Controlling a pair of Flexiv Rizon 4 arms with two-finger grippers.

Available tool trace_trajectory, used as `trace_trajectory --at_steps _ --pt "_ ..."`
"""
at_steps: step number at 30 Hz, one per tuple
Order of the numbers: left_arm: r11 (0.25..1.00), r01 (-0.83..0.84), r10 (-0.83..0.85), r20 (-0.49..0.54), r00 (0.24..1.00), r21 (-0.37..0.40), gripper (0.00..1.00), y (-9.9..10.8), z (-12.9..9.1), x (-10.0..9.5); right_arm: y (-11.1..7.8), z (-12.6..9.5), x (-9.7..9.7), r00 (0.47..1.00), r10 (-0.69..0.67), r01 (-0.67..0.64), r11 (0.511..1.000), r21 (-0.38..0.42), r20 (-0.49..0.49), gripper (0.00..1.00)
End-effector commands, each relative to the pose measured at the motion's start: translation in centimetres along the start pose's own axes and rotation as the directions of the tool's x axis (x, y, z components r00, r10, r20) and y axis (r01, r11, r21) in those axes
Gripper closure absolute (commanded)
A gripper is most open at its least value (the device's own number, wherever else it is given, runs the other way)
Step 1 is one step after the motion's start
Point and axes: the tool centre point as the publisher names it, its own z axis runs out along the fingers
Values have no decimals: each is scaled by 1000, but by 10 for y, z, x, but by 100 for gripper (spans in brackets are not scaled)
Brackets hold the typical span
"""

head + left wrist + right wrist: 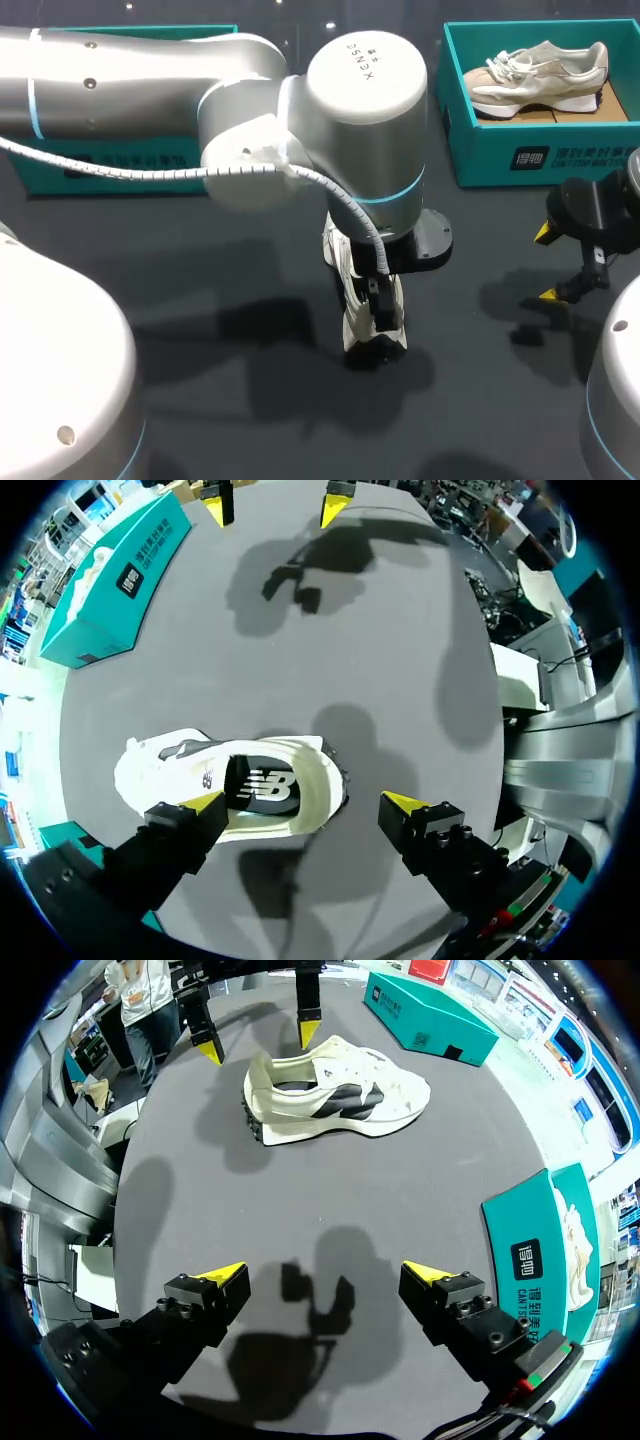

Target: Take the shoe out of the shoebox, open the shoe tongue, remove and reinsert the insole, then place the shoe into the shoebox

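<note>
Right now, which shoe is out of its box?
The shoe on the table under the left hand; the other shoe lies in the teal shoebox.

The left arm [200,90] is silver-white, with rounded housings, pale blue rings and small screws. Its round cap [365,62] bears grey lettering. A white ribbed cable [150,172] loops below the cap. The left hand [305,802] and right hand [325,1272] are black and yellow-tipped.

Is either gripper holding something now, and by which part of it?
Nothing is held. The left gripper is open, one finger at the shoe, the other clear of it. The right gripper is open over the table.
</note>
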Motion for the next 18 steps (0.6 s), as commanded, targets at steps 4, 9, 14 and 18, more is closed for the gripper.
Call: trace_trajectory --at_steps 4,9,14,18 --pt "1000 3 -4 -23 1000 -25 0 -11 29 -2 0 -1 2 1000 0 0 1000 2 3 0" --pt "999 21 -22 -18 1000 -42 0 -10 38 5 0 -1 2 1000 0 0 1000 2 3 0" --pt "998 44 -45 -21 999 -52 0 -7 50 13 0 -1 2 1000 0 0 1000 2 3 0" --pt "996 68 -68 -10 998 -54 0 -3 57 17 0 -1 2 1000 0 0 1000 2 3 0"
